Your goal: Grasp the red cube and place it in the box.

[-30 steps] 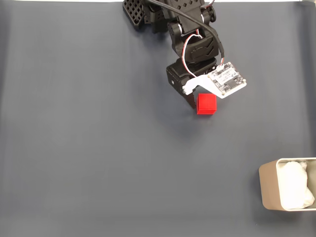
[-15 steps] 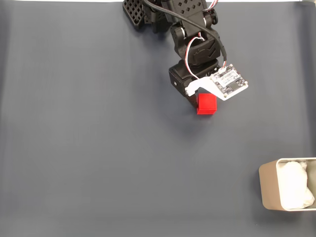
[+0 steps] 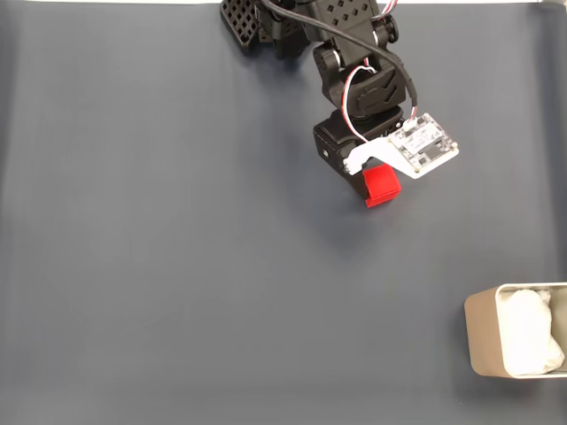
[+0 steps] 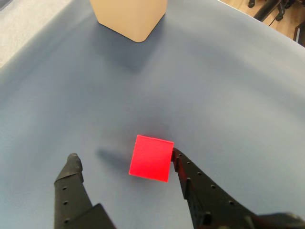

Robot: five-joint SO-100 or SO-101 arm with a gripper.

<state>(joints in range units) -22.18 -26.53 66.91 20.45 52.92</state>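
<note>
Cube [image 4: 151,158] shifted slightly right & rotated w/ the arm. Claw [image 4: 125,160] wide open around it, one finger [image 4: 177,157] touching, nothing held. Grasp step; next: close, lift, carry to box [image 3: 516,331] at desk's lower-right corner.

From above in the fixed view, the arm's white board covers the gripper [image 3: 376,177] and the upper part of the cube [image 3: 383,187], so whether the fingers touch it there cannot be told. The box [image 3: 483,332], well off from the gripper, is cut by the right edge. In the wrist view the box [image 4: 128,16] ahead of the gripper [image 4: 125,160] is cut by the top edge, and both fingers run off the bottom.
</note>
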